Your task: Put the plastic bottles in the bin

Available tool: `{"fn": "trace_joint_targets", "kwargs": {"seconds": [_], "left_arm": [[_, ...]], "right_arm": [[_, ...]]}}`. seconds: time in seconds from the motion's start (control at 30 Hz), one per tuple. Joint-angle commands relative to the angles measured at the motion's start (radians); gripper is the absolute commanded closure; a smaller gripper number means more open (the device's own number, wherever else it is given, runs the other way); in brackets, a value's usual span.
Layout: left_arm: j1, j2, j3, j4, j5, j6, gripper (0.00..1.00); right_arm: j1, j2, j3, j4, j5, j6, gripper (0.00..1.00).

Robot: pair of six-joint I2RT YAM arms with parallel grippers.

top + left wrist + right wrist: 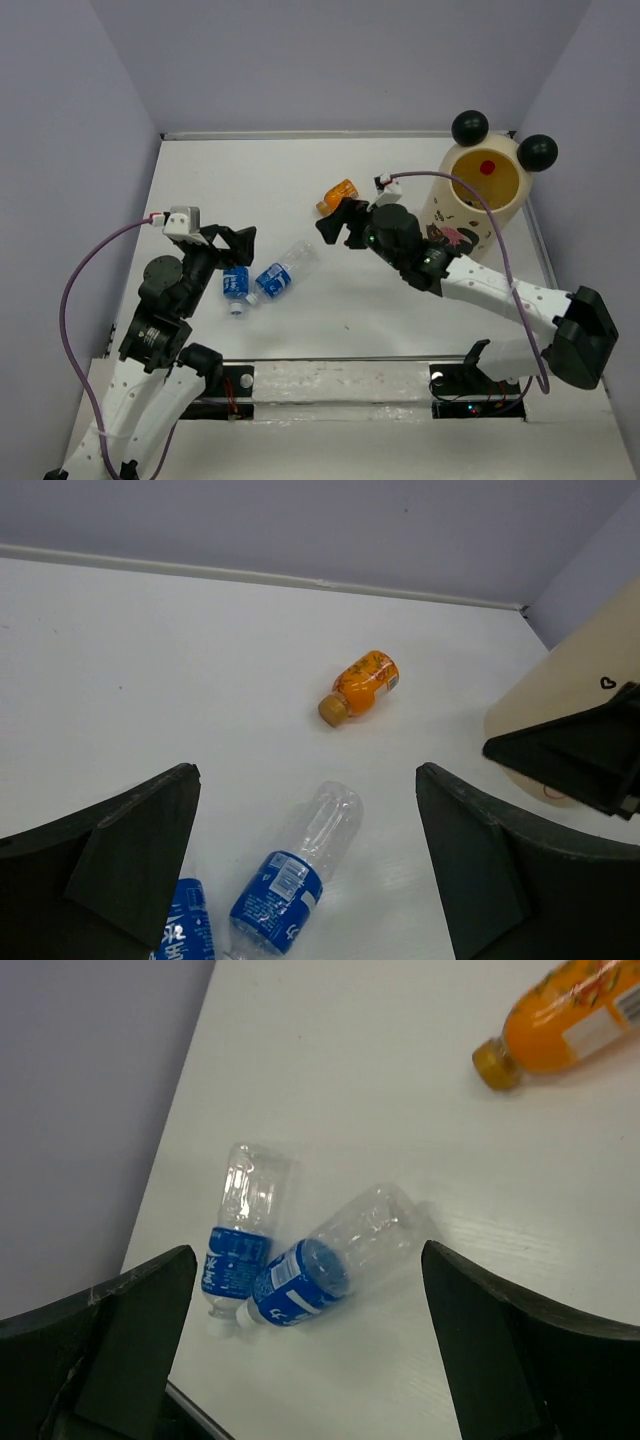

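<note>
Top external: red cap (pixel 487 167) inside cream tapered bin (pixel 510 200), likely one done; short orange bottle (pixel 340 193) beyond wide-open right gripper (pixel 338 222), two blue-labelled clear bottles (pixel 275 278) beside wide-open left gripper (pixel 240 248): remaining.

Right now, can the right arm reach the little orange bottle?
Probably yes. The orange bottle lies by itself on the table, just past the right arm's open fingers, and nothing sits between them.
</note>
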Motion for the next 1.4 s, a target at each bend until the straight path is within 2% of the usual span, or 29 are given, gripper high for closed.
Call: {"fn": "trace_joint_targets", "kwargs": {"seconds": [0.0,0.07,0.33,0.57,0.9,1.2,1.37], "left_arm": [[0.008,-0.018,0.042,0.024,-0.014,-0.008,0.01],[0.006,-0.025,0.042,0.023,-0.007,-0.008,0.01],[-0.006,-0.055,0.042,0.02,0.004,-0.008,0.01],[-0.023,-0.061,0.042,0.017,-0.001,-0.005,0.01],[-0.038,-0.059,0.043,0.017,-0.004,-0.002,0.01],[-0.04,-0.048,0.043,0.017,-0.005,-0.002,0.01],[-0.038,-0.045,0.042,0.018,-0.007,0.0,0.01]], "right_arm": [[0.063,0.099,-0.026,0.07,0.13,0.294,0.0],[0.072,0.167,-0.043,0.133,0.12,0.344,0.0],[0.072,0.404,0.018,0.113,0.077,0.498,0.0],[0.072,0.563,0.104,0.133,0.029,0.507,0.0],[0.072,0.683,0.13,0.23,0.0,0.535,0.0],[0.072,0.745,0.195,0.256,-0.011,0.533,0.1],[0.072,0.751,0.193,0.257,0.002,0.535,0.23]]}}
